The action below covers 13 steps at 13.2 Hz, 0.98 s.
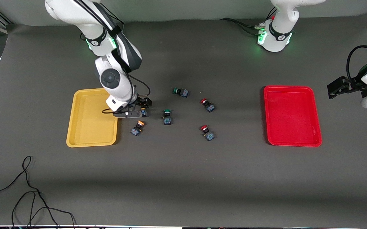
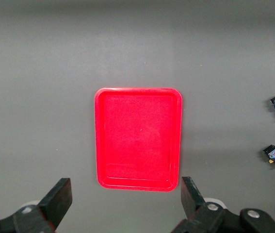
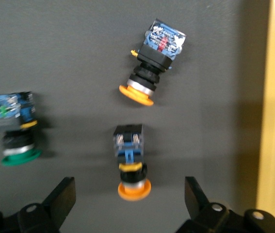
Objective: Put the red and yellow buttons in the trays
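Two yellow-capped buttons lie on their sides on the dark table mat just beside the yellow tray point(image 1: 91, 118), on its edge toward the left arm's end of the table. One yellow button point(image 1: 143, 112) sits directly under the right gripper point(image 1: 138, 109), whose fingers are spread wide on either side of it without touching, as the right wrist view shows point(image 3: 131, 160). The other yellow button point(image 1: 137, 127) lies just nearer the front camera. Two red buttons point(image 1: 207, 105) point(image 1: 207, 132) lie near the middle of the table, well apart from the red tray point(image 1: 292, 115), which holds nothing. Two green buttons point(image 1: 167, 116) point(image 1: 180, 92) lie between the yellow pair and the red pair and are not part of the job. The left gripper point(image 1: 337, 87) waits with its fingers apart, raised near the left arm's end of the table, the red tray in its wrist view point(image 2: 138, 139). Each button is judged to be light, rigid and unlikely to be damaged by a firm pinch. The round cap and collar would probably roll or slip between flat fingers, so the squarish dark body next to the bluish base is judged the better place to be gripped, across its flat sides. Since the piece is small and lying down, the fingers would need to be brought close to the mat, and a knock could easily send it rolling.
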Tool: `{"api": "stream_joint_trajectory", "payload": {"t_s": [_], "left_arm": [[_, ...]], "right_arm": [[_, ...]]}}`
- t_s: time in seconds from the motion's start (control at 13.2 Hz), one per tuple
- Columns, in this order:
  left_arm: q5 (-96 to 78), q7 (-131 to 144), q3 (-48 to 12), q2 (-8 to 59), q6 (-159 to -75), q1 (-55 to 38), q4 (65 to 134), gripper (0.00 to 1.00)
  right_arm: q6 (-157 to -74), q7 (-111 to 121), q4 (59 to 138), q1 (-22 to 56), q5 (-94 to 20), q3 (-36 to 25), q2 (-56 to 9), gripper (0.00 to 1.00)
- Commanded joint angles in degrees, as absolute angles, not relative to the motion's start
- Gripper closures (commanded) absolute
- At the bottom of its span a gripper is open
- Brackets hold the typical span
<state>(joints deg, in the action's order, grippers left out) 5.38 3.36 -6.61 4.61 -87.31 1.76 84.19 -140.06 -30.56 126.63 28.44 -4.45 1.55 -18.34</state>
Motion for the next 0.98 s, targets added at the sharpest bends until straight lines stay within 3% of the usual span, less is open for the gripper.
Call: {"api": "stream_joint_trajectory", "payload": {"t_s": [0.0,0.15,0.23,0.45,0.53,0.6,0.91], "left_arm": [[5.6,3.3,-6.1,5.3,-85.9,2.1,83.9,0.00],[5.2,2.7,-6.2,5.1,-90.0,2.2,88.2,0.00],[5.1,3.6,-6.4,4.4,-93.4,1.7,92.4,0.00],[3.0,11.9,-7.8,6.0,-96.2,-3.4,96.2,0.00],[2.7,16.2,-7.7,8.2,-98.1,-6.6,96.2,0.00],[2.7,21.6,-7.8,11.6,-100.7,-9.9,96.3,0.00],[3.5,39.8,-7.7,22.8,-110.8,-20.2,96.3,0.03]], "right_arm": [[-144.7,-31.1,125.7,29.8,-5.4,1.0,-23.3,0.00],[-146.0,-31.2,125.7,29.9,-5.3,0.9,-24.4,0.02],[-146.3,-31.1,125.7,29.9,-5.4,0.9,-25.0,0.12],[-147.2,-31.1,125.7,29.9,-5.3,0.9,-25.5,0.80],[-146.7,-31.0,125.7,29.8,-5.3,0.8,-25.0,0.95],[-145.4,-31.2,125.6,29.8,-5.3,0.7,-23.7,1.00],[-129.8,-29.7,124.6,29.4,-5.3,-4.0,-11.5,1.00]]}}
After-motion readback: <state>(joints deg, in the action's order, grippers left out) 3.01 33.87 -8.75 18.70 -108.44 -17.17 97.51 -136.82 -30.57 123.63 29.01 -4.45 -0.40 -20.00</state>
